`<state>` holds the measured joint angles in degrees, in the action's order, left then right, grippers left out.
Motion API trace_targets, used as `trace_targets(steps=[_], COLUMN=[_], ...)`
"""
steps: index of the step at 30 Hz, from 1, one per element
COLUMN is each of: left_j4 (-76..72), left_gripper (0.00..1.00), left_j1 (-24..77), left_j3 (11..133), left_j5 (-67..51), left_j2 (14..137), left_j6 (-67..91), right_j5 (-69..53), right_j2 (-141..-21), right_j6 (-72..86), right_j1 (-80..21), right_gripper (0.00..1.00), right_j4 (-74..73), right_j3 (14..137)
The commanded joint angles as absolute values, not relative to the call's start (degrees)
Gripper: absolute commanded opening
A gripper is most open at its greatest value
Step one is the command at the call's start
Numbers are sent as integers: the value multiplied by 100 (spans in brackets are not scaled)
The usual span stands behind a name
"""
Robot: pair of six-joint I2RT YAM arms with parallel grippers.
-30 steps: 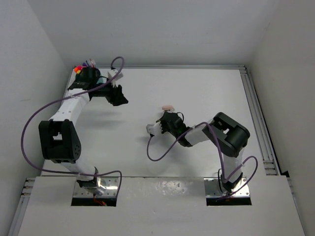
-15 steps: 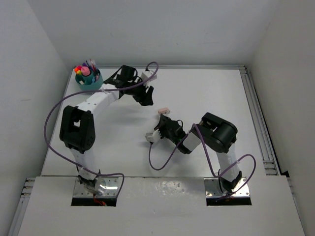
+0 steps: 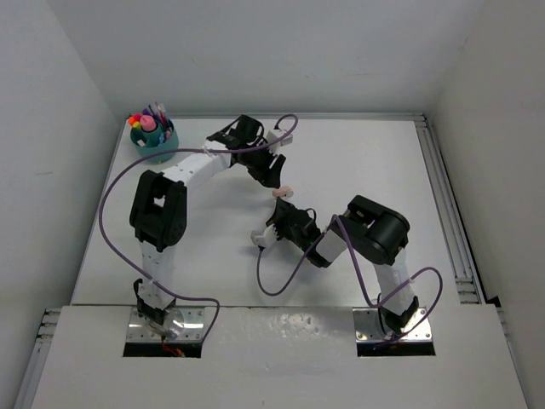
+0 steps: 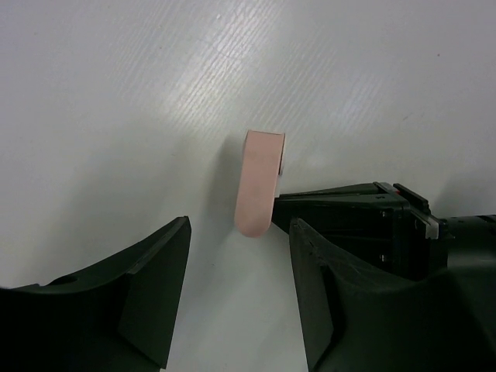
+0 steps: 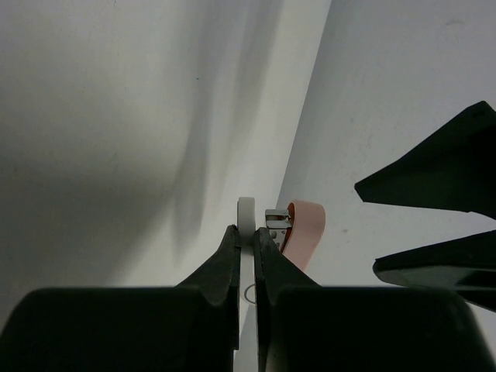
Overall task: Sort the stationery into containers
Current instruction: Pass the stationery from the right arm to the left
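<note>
The left gripper (image 3: 274,179) is hanging open over the pink mini stapler, its jaws straddling it for the pick. The right gripper (image 5: 246,232), clenched, is holding the stapler. Judging ahead, the left gripper is needing to lower, close and carry to the teal cup (image 3: 153,145), well left of the stapler.

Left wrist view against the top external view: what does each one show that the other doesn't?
Only left wrist: the stapler's rounded near end, just inside the gap between the open left fingers. Only top: the cup stuffed with stationery, the left arm and right arm whole. Shared: the stapler, the right fingers holding it, the table.
</note>
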<state>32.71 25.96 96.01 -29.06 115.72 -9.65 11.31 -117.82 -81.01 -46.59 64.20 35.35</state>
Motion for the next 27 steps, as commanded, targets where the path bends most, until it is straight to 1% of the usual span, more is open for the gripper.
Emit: trace_targets(steps=[1,11,21,27], left_j4=[3559,3823,3797,3823], left_gripper=[60,59,59,59], left_j1=[2672,2786,2900,2892], left_j3=[9905,10107,10239,10599], left_j5=[-2918,-3164,-3006,-2953], left_j2=[11610,11847,12155,12357], left_j6=[-1037,-1239,-1204,-1160], right_j5=[1072,1046,1011,958], right_j2=[-11733,-11725,-11698,-11707], right_j6=[-8042,-8060,-8042,-8068], right_j1=[-4702,-4702,-4702,-4702], right_gripper=[0,0,0,0], right_j4=[6645,6601,6557,6548], right_j3=[3630,3656,3665,3700])
